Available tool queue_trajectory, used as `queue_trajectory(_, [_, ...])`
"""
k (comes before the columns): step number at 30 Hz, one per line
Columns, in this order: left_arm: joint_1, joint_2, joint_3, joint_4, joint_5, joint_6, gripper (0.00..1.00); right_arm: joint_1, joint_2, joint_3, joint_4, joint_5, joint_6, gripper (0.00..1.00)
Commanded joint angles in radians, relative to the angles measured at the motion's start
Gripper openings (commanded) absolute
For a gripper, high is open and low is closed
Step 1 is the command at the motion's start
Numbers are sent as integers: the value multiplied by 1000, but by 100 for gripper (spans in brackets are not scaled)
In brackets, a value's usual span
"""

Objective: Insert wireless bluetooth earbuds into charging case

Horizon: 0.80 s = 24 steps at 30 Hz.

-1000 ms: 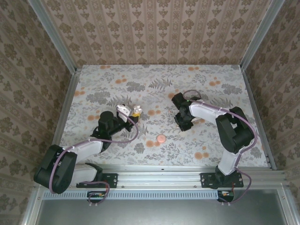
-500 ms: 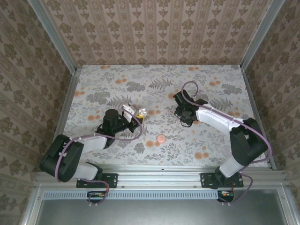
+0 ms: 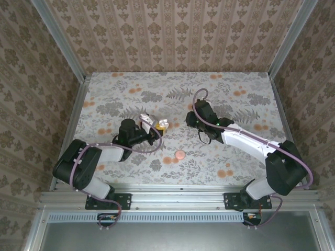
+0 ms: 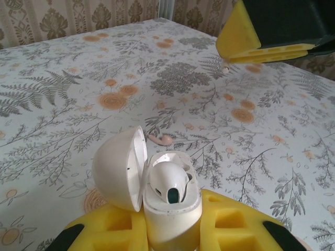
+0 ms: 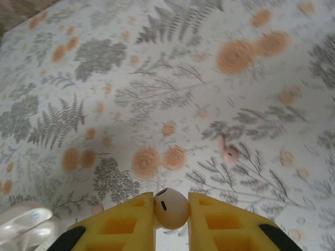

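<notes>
Charging case (image 4: 171, 212), white and egg-shaped, stands upright in the pinch of the left gripper (image 3: 157, 126), whose yellow fingers (image 4: 235, 230) press on its lower body from both sides. Its lid (image 4: 118, 170) is swung open to the left in the left wrist view, and one earbud (image 4: 168, 180) sits in the well, rounded head up. From above, this gripper and the case are near the middle of the table (image 3: 246, 157), a little left of centre and well away from every edge.

The right gripper (image 5: 171, 222) is just right of centre, near the case but apart from it. Its fingers are closed on a second earbud (image 5: 171, 208), a whitish bulb with a dark slot, gripped at both sides. In the right wrist view the case is a blurred white shape at the lower left.

A small pinkish piece (image 4: 161, 139) with a thin stem lies flat on the flowered cloth just beyond the open lid, touching neither gripper. A round salmon-pink disc (image 3: 180, 154) lies on the cloth toward the near edge, about midway between the two arms and apart from both.
</notes>
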Motion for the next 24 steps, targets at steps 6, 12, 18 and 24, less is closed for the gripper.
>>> queue_trajectory(6, [-7, 23, 53, 73, 101, -32, 14, 12, -41, -47, 191, -92, -264, 21])
queue_trajectory(12, [-7, 21, 68, 71, 117, -30, 14, 20, -45, -56, 258, -133, -379, 20])
queue_trajectory(18, [-7, 20, 90, 57, 149, -31, 14, 19, -44, -45, 306, -165, -497, 21])
queue_trajectory(24, [-7, 19, 109, 48, 162, -34, 14, 19, -39, -50, 363, -207, -570, 21])
